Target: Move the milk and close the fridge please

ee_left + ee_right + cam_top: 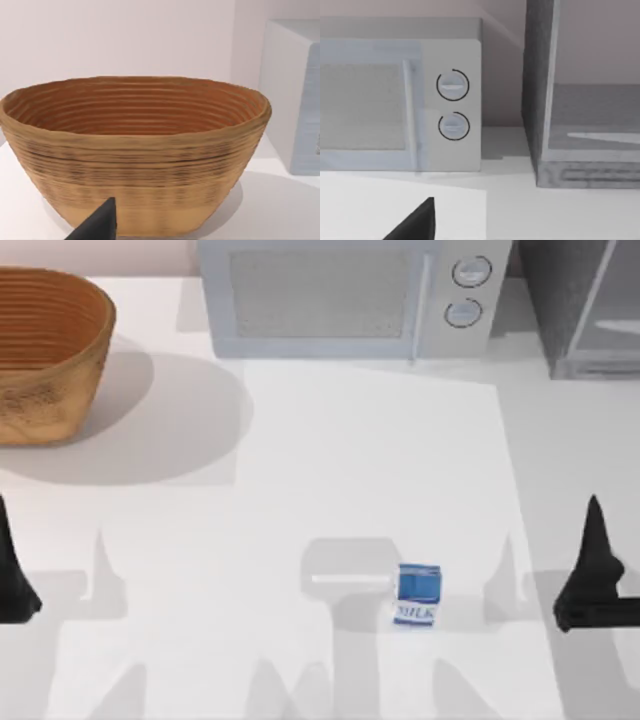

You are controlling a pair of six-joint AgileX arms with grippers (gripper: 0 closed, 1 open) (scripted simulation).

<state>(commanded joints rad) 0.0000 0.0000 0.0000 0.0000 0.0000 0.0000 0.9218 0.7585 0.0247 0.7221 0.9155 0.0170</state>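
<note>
Milk waits on the table; both arms parked at the sides, nothing gripped yet.

The milk (417, 594) stands upright on the table (330, 470) toward the near edge, right of centre, well apart from the fridge (585, 305) at the far right corner. Your right gripper (592, 570) is the nearer one, so use it: come down over the carton, straddle its narrow sides, and close squarely so it does not tip. Whether either gripper's fingers are open or closed, you cannot tell; the left gripper (12, 575) sits idle at the left edge. The top view alone gives you the carton. The right wrist view adds the fridge's interior and the microwave (400, 100) knobs; the left wrist view adds the basket (135, 150) interior.
</note>
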